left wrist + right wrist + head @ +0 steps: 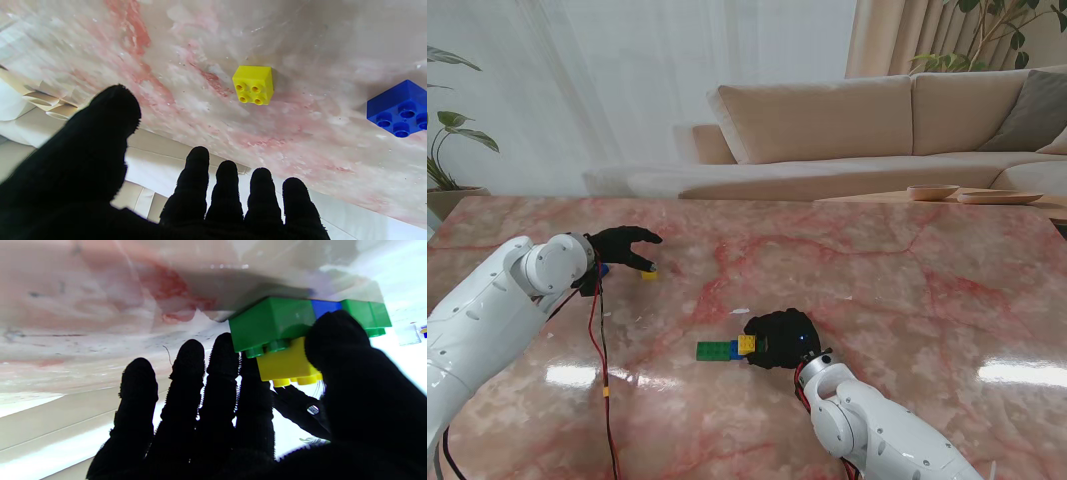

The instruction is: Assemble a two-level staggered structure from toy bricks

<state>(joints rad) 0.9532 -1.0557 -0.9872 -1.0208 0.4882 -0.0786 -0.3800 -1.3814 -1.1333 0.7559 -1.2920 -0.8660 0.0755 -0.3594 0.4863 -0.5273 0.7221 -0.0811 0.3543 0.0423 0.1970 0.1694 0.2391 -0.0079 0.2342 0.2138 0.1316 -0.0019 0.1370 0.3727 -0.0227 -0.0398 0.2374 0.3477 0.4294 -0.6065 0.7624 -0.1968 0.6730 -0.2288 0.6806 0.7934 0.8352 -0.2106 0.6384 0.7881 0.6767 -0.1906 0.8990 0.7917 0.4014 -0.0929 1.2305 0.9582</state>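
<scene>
The table has a glossy, pink-veined marble top that reflects light.

Left hand: wears a black knitted glove and hovers palm-down at about 10 o'clock on the table. Its fingers are spread apart and grip nothing. In the left wrist view the four fingertips are straight and side by side, with the thumb set wide.

Loose yellow brick: a small, square, smooth plastic block with four round studs. It lies on the table just beyond the left fingertips. A blue brick of the same four-stud shape lies near it, apart from it.

Brick assembly: a long green brick lies flat near the table centre, at about 6 o'clock. A blue section sits in the same row. A yellow top brick is seated on the studs, offset toward one end.

Right hand: black-gloved, palm-down over the right end of the assembly. The thumb presses the yellow top brick; the other fingers lie extended and close together beside it.
</scene>
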